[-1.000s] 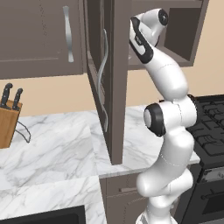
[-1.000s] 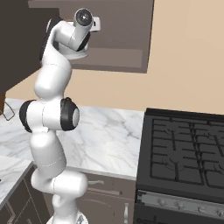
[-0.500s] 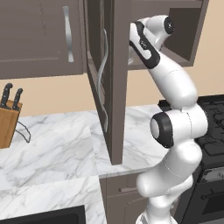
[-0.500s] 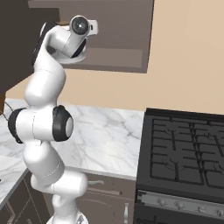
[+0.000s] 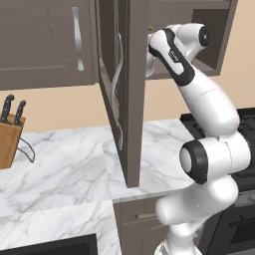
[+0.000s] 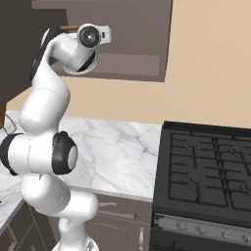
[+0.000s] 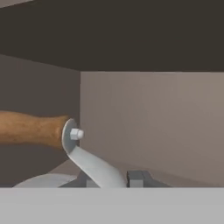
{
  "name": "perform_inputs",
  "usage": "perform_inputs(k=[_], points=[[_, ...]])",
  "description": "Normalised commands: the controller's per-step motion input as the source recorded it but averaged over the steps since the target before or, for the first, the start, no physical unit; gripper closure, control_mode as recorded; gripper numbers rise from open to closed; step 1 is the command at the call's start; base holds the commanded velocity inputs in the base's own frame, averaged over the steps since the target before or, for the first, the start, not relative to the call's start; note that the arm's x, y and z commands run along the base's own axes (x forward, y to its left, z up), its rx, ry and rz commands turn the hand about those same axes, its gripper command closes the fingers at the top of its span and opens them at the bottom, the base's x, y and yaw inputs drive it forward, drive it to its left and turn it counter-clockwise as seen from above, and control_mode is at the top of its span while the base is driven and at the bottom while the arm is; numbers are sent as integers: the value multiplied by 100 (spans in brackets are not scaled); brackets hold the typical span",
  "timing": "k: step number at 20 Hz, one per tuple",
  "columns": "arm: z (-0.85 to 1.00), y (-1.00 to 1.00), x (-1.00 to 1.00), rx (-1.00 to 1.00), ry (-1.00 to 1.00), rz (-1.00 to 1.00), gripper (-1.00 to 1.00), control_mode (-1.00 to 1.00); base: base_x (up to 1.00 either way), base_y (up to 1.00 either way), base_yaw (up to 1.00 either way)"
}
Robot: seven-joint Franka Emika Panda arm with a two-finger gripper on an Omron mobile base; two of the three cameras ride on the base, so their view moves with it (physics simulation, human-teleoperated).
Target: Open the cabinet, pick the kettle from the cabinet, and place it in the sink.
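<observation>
Gripping, I judge: my end effector (image 7: 114, 179) sits nearly closed at the kettle (image 7: 65, 168), lower left of hand view, inside the open cabinet (image 5: 124, 89); wooden handle (image 7: 33, 129) runs leftward.

Readable text: none on any surface.
Cabinet (image 5: 55, 45) doors: plain, no label or brand.
Stove (image 6: 206, 171): no numbers or markings legible.
Knife block (image 5: 7, 139): no lettering.

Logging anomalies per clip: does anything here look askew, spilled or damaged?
Nothing stands out. The cabinet door hangs open, the kettle sits inside it, and the gripper is closed on its handle bracket.
</observation>
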Motion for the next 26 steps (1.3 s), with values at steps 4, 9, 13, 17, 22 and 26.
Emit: perform_inputs(k=[4,9,13,17,22,26], points=[[0,-11,-42,0,0,-1,100,-100,0,0,0],[0,-9,-43,1,5,-2,100,-100,0,0,0],[0,-7,-44,1,8,-2,100,-100,0,0,0],[0,-9,-48,1,2,0,100,-100,0,0,0],[0,-7,-50,2,2,0,100,-100,0,0,0],[-1,-6,-54,6,0,0,100,-100,0,0,0]])
